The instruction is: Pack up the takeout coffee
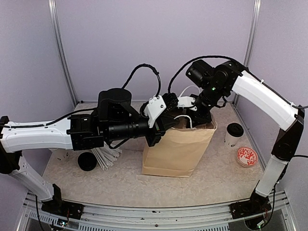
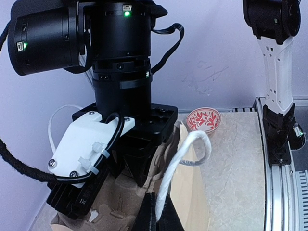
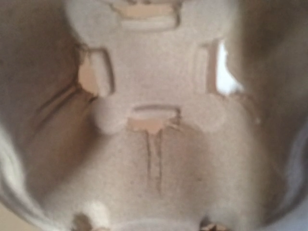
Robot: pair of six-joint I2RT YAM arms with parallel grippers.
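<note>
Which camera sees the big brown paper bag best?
The top external view: almost the whole brown paper bag stands in the middle. The left wrist view catches only its rim and white cord handle. The right wrist view only looks inside, at a blurry pulp tray.

White link shells, black cylindrical joints on left arm [image 1: 33, 134], right arm [image 1: 262, 96]. Green light [image 2: 126, 13] above white camera housing [image 2: 89, 144]; black cable [image 2: 114, 127], zip ties [image 2: 98, 147], two screws [image 2: 52, 163] on housing.
</note>
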